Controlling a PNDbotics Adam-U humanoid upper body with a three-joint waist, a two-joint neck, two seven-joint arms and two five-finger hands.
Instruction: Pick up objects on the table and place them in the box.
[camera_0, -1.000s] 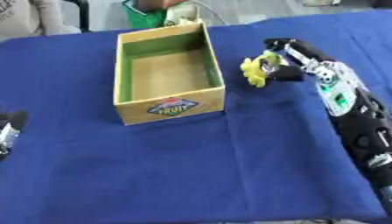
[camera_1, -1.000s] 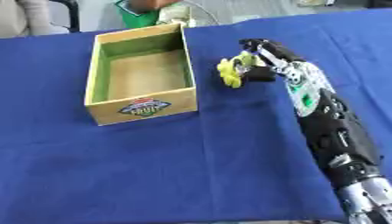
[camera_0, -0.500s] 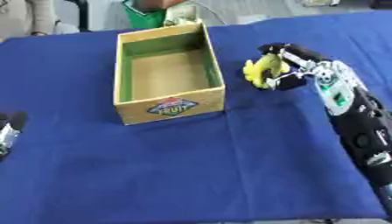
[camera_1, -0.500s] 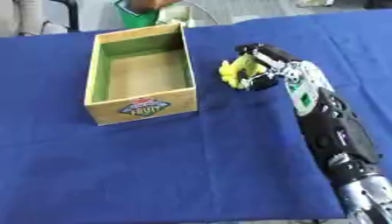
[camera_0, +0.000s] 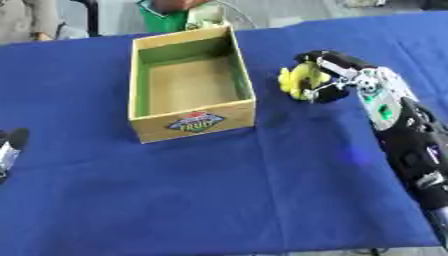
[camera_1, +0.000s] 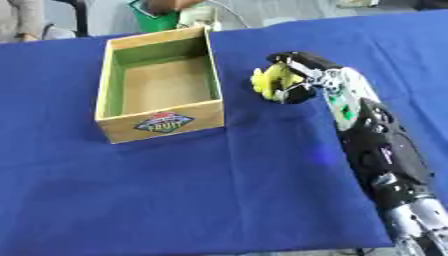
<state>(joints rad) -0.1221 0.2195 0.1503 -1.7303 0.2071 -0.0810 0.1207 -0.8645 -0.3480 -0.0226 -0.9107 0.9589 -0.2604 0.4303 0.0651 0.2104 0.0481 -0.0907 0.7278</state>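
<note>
Surface: table (camera_0: 219, 200) covered in a blue cloth, filling nearly the whole frame, lying slightly askew; faint creases in the cloth across the lower half.

Room: pale floor along the top edge of the frame. A green bin (camera_0: 166, 20) stands just behind the far end of the box, upper centre; part of a person shows at the upper left corner. Neither touches anything on the table.

Box (camera_0: 188, 120): open-topped wooden box, upper centre-left of the frame, long side running away from the camera. Inner walls green, floor bare brown. A printed fruit label (camera_0: 193, 121) sits on the near outer wall. Nothing visible inside.

Right hand (camera_0: 337, 75): black with silver parts, upper right of the frame, at the end of an arm that enters from the lower right corner and runs up the right side. Fingers curled around a yellow object (camera_0: 297, 81).

Yellow object: small, lumpy, bright yellow; exact kind not discernible. Held between the curled fingers and thumb, protruding on the side facing the box. It sits just right of the box's right wall, outside it, near the cloth; whether it touches the cloth cannot be told.

Left hand (camera_0: 9, 150): only a dark sliver at the left edge, mid-height; finger state cannot be told.
</note>
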